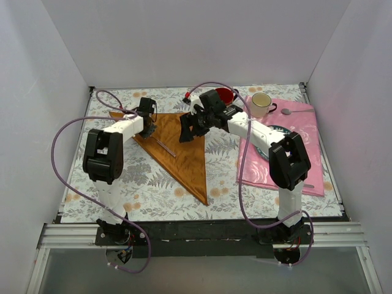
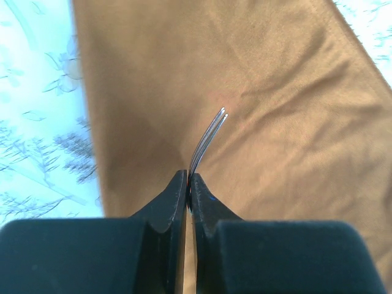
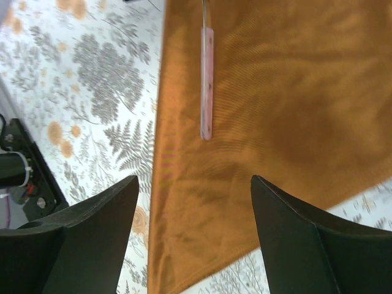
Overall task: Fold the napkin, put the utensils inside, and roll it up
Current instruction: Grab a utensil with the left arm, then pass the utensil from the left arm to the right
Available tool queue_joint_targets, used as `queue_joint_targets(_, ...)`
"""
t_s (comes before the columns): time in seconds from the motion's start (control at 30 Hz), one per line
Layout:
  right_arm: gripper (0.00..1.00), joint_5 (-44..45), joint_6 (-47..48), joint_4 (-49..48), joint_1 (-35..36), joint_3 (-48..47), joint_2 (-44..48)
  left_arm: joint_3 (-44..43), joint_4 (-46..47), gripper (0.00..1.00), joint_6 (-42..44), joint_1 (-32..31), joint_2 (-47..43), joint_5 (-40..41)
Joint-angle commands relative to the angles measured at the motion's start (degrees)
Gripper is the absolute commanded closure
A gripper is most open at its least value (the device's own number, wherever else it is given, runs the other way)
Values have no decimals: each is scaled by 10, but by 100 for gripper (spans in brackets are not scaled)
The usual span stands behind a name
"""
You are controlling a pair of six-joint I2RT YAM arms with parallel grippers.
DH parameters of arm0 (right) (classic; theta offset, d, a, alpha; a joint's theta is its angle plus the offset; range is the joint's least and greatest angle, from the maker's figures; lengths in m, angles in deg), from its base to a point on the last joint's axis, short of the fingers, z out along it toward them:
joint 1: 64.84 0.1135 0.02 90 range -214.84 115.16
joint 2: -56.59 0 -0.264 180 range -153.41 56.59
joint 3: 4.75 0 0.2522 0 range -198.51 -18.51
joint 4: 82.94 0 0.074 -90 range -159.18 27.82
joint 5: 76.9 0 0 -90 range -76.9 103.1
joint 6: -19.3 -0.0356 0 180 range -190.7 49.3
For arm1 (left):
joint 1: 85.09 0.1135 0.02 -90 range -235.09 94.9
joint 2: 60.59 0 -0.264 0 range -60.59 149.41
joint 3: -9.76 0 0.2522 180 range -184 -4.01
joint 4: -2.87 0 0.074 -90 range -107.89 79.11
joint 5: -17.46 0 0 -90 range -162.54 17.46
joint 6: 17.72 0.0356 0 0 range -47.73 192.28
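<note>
The rust-orange napkin (image 1: 184,153) lies folded into a triangle on the floral table cover, its long point toward the near edge. A slim utensil (image 1: 165,147) rests slantwise on it. My left gripper (image 1: 147,127) is shut on its fork end. In the left wrist view the silver tines (image 2: 208,136) stick out past the closed left gripper (image 2: 188,179) above the napkin (image 2: 275,122). My right gripper (image 1: 187,131) hovers open over the napkin's right part. The right wrist view shows the utensil's pale handle (image 3: 207,79) ahead of the empty right gripper (image 3: 195,179), over the napkin's hem (image 3: 257,184).
A pink cloth (image 1: 303,147) covers the right side, with a plate (image 1: 280,130) partly hidden under my right arm. A white mug (image 1: 261,103) and a red cup (image 1: 225,95) stand at the back. White walls enclose the table on three sides.
</note>
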Motion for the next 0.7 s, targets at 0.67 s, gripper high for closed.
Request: queue_joint_targets(0.67, 42, -233, -80, -260, 15, -34, -118, 277, 283, 100, 24, 0, -367, -99)
